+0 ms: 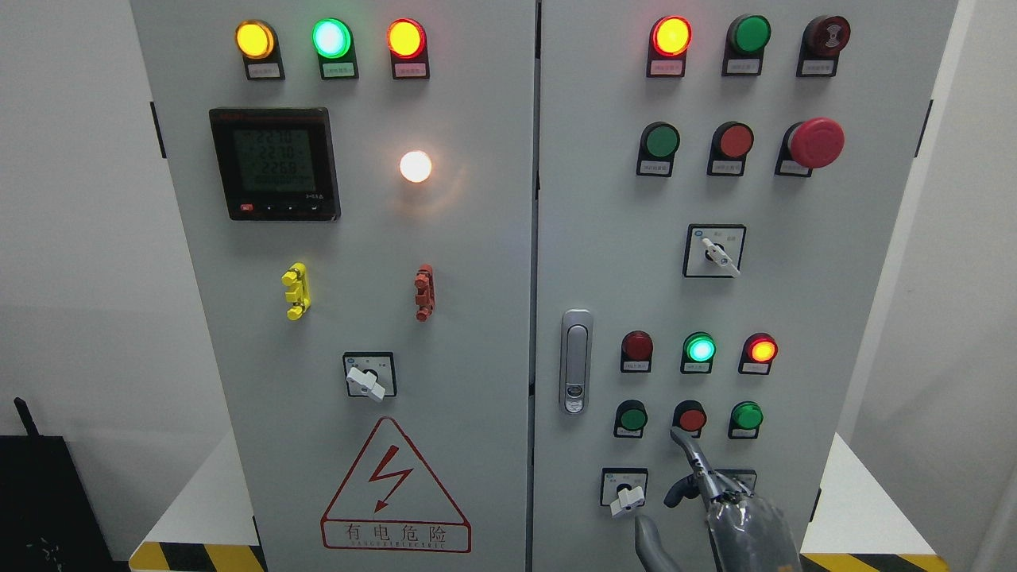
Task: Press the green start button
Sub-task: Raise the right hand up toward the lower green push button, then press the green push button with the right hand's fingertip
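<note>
Green button (632,417) untouched; right hand (735,508) index fingertip below red button (691,418).

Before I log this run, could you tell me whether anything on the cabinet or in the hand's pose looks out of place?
One thing: the right hand points its index fingertip just below the red button in the bottom row, not at either green button beside it. The panel itself shows no damage.

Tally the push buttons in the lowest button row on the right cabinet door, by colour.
Green buttons: 2
Red button: 1
Total: 3
</note>
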